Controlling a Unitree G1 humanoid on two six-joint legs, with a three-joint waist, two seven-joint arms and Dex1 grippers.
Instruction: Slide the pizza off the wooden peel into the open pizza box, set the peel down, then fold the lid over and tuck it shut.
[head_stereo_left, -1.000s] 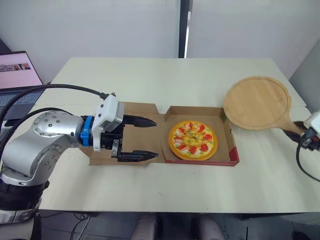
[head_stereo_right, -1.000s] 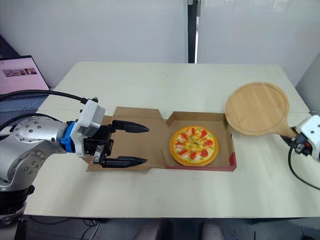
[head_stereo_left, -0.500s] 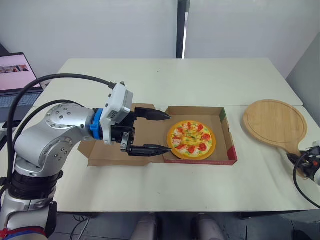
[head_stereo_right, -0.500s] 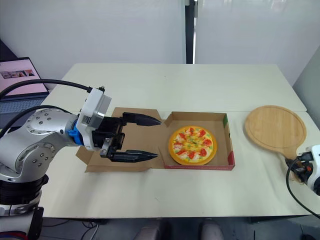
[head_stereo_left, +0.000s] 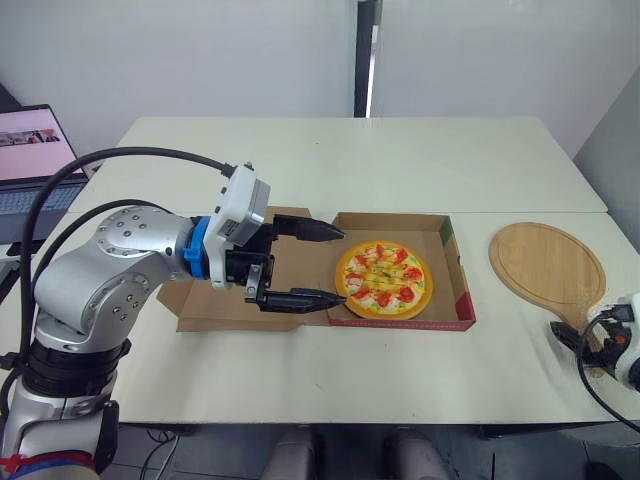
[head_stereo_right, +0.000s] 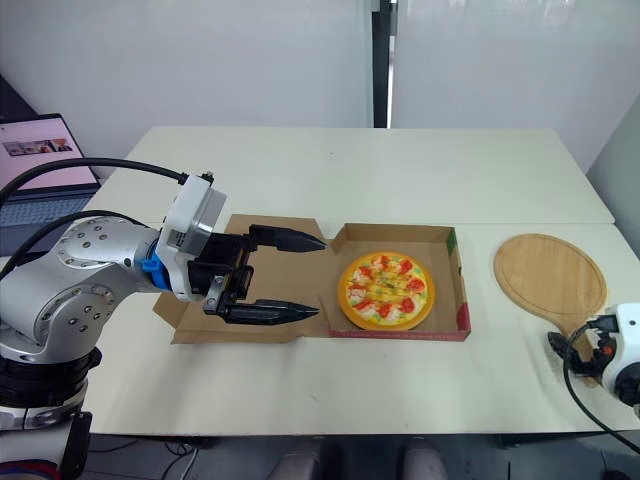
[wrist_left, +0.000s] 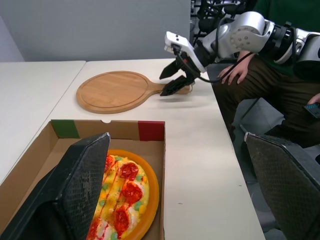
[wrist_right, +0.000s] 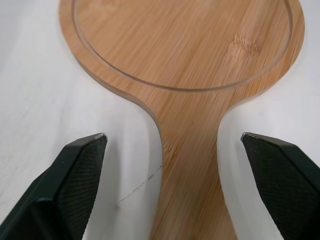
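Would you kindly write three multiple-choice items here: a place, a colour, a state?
1. The wooden peel lies: A in the pizza box; B on the table; C on the floor.
2. The pizza's round toppings are: A red; B purple; C black.
3. The right pincer is: A shut on the pizza; B shut on the peel; C open.
Answers: B, it lies flat on the table right of the box; A, red slices dot the pizza; C, its fingers stand apart either side of the handle.
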